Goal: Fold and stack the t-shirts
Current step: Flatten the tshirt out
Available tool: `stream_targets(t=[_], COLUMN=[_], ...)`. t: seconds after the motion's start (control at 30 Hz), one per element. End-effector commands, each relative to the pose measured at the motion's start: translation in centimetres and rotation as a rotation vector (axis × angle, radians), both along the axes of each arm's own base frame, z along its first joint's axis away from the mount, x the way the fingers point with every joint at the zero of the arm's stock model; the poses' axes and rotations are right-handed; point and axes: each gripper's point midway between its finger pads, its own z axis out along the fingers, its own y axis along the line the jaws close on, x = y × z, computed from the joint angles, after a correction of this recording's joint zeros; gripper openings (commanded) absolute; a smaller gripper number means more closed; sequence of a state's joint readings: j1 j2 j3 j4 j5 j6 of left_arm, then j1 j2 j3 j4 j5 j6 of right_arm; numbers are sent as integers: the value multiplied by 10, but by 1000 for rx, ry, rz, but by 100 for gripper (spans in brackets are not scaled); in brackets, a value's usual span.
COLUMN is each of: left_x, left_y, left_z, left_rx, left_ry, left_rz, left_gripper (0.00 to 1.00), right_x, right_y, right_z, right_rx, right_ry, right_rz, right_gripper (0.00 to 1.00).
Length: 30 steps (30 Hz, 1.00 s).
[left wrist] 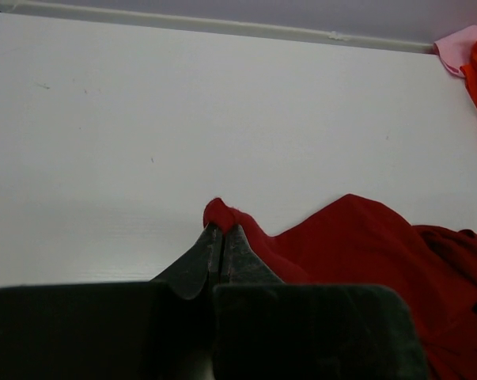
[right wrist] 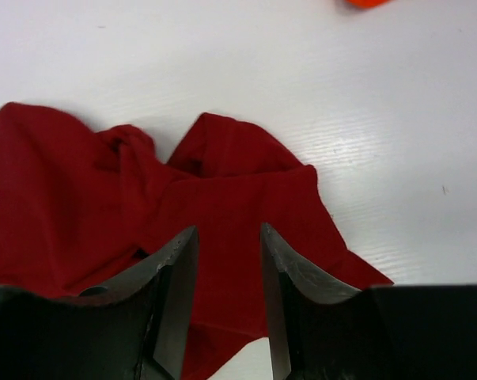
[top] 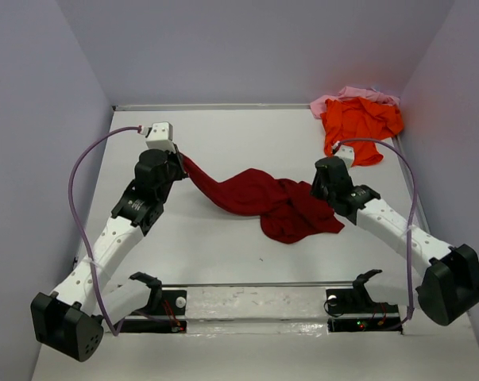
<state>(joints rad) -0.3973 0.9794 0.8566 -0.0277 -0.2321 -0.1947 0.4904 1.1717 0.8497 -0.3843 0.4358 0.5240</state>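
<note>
A white tabletop (top: 223,246), closed in by pale walls (top: 247,48), carries three t-shirts. The maroon t-shirt (top: 263,200) sprawls across its middle as a long, rumpled band, drawn thin at its left end and bunched into a heap at its right. The left arm (top: 116,230) reaches to the left end of the maroon t-shirt, and the right arm (top: 390,226) to the right side of its heap. Well apart from the maroon t-shirt, beyond its right end in the far corner, lies the crumpled orange t-shirt (top: 358,123). The pink t-shirt (top: 346,95) shows at the orange one's far edge, farther still from the maroon cloth. The left fingers (left wrist: 197,265) are pressed together on a corner of the maroon t-shirt, with a nub of red cloth pinched between their tips. The right fingers (right wrist: 177,269) stand a narrow way apart, holding nothing, poised over the maroon t-shirt's heap near its outer edge. Whether their tips touch the cloth cannot be told.
</note>
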Motion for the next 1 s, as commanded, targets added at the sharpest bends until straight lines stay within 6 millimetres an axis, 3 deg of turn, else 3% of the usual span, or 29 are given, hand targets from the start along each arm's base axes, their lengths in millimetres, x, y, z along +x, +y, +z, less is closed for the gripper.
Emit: stream_targets(t=[0.0,0.13,0.33,0.5,0.77,0.97], left_x=[0,-3,-5,-5,-4,-6], left_y=[3,4,3,4,4,3], left_z=[26,26,28,28,28,28], left_rx=[-36,-35,-39,-36,-36,-38], left_ry=[-81,-85,-92,-94,-92,-95], left_rz=[8,7,3,4,2,-1], left_gripper=[0,0,0,0,0,0], right_x=[4,15,26,27,28,27], right_y=[-27,-16,-14,-24,-40,-42], right_z=[-29,-61,-78,-75,-49,-68], right_rx=[-61,-61,-89,-129,-155,-160], right_ry=[30,122,158,142,72,135], right_rz=[-205,-234,-268,-315,-363,-380], right_gripper=[43,41,40,40,42,42])
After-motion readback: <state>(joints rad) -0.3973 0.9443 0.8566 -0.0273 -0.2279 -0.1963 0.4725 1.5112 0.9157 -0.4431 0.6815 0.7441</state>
